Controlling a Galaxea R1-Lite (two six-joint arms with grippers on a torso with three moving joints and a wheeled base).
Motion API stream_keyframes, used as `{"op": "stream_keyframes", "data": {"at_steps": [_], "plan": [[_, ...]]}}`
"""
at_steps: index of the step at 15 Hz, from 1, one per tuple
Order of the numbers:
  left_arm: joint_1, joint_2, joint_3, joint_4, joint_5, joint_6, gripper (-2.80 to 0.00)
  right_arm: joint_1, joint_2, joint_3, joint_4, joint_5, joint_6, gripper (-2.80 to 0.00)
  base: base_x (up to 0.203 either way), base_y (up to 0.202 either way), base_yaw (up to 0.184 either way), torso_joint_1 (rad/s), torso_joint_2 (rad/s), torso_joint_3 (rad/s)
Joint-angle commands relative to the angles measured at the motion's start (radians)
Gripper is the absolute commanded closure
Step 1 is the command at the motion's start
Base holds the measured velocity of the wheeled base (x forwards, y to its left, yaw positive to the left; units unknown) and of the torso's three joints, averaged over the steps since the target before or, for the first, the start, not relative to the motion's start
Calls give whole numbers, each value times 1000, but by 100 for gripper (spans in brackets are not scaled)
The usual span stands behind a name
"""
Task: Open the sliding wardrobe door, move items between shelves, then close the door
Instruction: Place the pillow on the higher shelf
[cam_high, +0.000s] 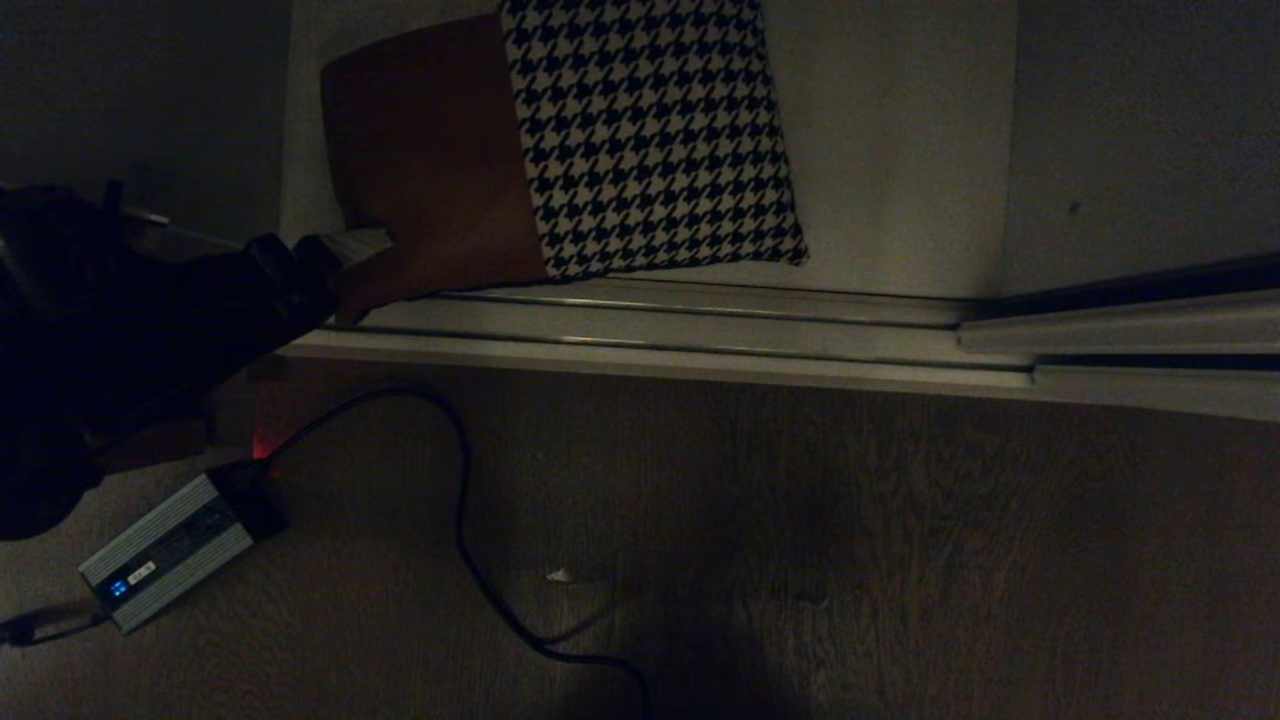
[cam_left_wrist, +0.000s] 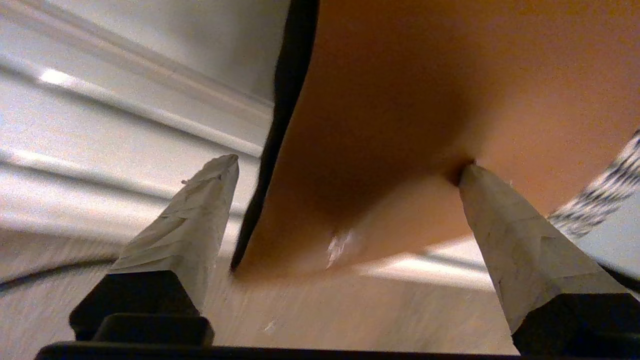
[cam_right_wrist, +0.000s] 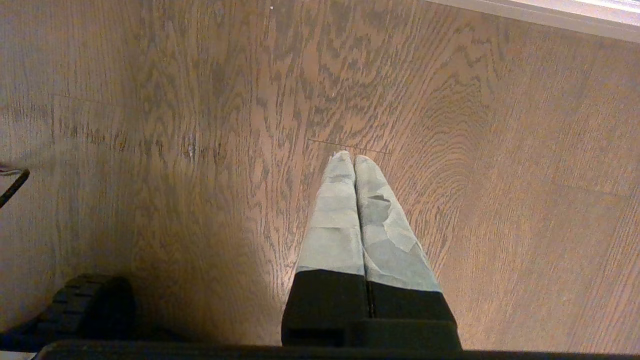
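The cushion (cam_high: 560, 150), patched in rust-brown and black-and-white houndstooth, lies on the off-white bottom shelf (cam_high: 900, 150) of the wardrobe. My left gripper (cam_high: 350, 275) reaches in from the left at its near brown corner. In the left wrist view the left gripper (cam_left_wrist: 345, 167) stands wide open with the brown corner (cam_left_wrist: 400, 125) between the jaws. One fingertip (cam_left_wrist: 467, 172) dents the fabric; the other (cam_left_wrist: 225, 167) is clear of it. The sliding wardrobe door (cam_high: 1140, 120) stands at the right. My right gripper (cam_right_wrist: 354, 159) hangs shut over the wooden floor.
Metal door tracks (cam_high: 700, 320) run along the wardrobe's front edge. On the wooden floor (cam_high: 850, 550) at the lower left lies a ribbed grey power box (cam_high: 165, 565), with a black cable (cam_high: 460, 500) looping to the right of it.
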Motion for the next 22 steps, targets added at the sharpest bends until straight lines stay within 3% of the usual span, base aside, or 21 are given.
{"op": "stream_keyframes", "data": {"at_steps": [1,3,7,14,15,22], "plan": [[0,40,-25,-29,-28,-32,-280,0,-1,3,0,0,0,0,0,0,0,0,0,0],[0,49,-49,-39,-86,-50,-280,0,-1,3,0,0,0,0,0,0,0,0,0,0],[-1,100,-85,-70,-130,-52,-280,0,-1,3,0,0,0,0,0,0,0,0,0,0],[-7,144,-125,-121,-135,-51,-280,0,-1,3,0,0,0,0,0,0,0,0,0,0],[-8,145,-126,-127,-135,-51,0,0,-1,3,0,0,0,0,0,0,0,0,0,0],[-62,143,-120,-128,-133,-62,0,0,-1,3,0,0,0,0,0,0,0,0,0,0]]}}
